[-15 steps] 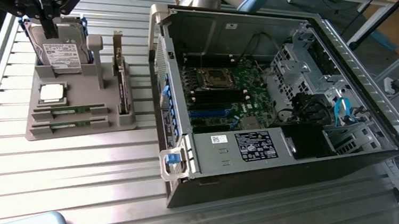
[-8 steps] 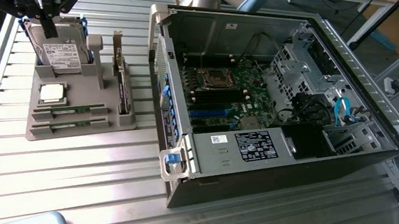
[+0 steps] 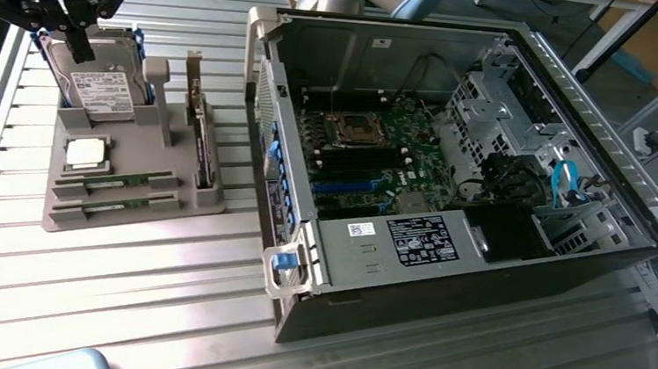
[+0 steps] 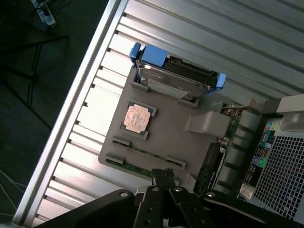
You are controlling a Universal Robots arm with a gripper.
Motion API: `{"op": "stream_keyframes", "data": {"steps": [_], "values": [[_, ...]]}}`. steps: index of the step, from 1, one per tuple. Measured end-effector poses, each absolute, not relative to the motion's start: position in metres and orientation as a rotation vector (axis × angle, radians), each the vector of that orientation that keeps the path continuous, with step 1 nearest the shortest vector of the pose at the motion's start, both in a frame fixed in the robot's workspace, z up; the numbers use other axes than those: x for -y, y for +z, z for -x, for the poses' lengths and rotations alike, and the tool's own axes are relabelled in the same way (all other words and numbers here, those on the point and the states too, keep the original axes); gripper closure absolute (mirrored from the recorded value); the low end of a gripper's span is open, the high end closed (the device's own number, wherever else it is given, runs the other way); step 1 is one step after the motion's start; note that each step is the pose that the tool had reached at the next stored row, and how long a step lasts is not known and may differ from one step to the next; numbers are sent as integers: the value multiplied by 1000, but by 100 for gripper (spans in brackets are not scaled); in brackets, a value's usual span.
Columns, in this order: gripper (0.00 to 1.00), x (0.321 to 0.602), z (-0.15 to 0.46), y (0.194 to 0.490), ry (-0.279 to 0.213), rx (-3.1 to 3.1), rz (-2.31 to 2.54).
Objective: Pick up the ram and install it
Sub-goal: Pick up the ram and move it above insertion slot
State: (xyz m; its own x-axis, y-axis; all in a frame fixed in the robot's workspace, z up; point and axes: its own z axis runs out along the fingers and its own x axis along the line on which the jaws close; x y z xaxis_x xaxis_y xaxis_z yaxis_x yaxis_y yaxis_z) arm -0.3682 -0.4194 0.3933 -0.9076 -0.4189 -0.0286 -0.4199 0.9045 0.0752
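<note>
**Exterior view, with wrist view for detail.** At the upper left of the exterior view you see the gripper (image 3: 78, 50), fingers clenched on nothing, poised over the hard drive (image 3: 100, 83). The drive stands on edge at the far end of the grey holder tray (image 3: 131, 156).

Neither ram stick is picked up. The upper ram stick (image 3: 114, 180) and the lower ram stick (image 3: 112, 207) lie side by side in their own slots at the tray's near end, left of centre in the frame.

Around them, note:
- **Processor chip** (image 3: 85, 153): lies flat in its recess between the drive and the sticks.
- **Expansion card** (image 3: 203, 144): stands upright along the tray edge that faces the computer case (image 3: 352, 45).

The case lies on its side, open, at centre right. Inside it you see the motherboard (image 3: 390, 154) with its processor socket (image 3: 351, 132), and blue cables (image 3: 561, 181) further to the exterior view's right. Tray and case both rest on the slatted metal table (image 3: 120, 291).

In the wrist view the closed fingertips (image 4: 164, 175) overlap one end of the tray's outermost ram slot. You cannot tell from this view how high they are above it.
</note>
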Motion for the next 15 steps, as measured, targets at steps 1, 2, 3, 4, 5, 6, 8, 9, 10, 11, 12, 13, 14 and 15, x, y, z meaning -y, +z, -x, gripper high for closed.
{"op": "stream_keyframes", "data": {"steps": [1,2,3,4,5,6,8,9,10,11,12,13,14,15], "values": [[89,419,368,393,125,-3050,694],[89,419,368,393,126,-3044,721],[89,419,368,393,126,-3039,743],[89,419,368,393,127,-3033,770],[89,419,368,393,128,-3028,795],[89,419,368,393,128,-3021,821],[89,419,368,393,129,-3008,873],[89,419,368,393,130,-3001,898],[89,419,368,393,131,-2994,922],[89,419,368,393,132,-2987,946],[89,419,368,393,133,-2980,969],[89,419,368,393,134,-2973,994],[89,419,368,393,135,-2964,1022],[89,419,368,393,135,-2955,1048]]}}
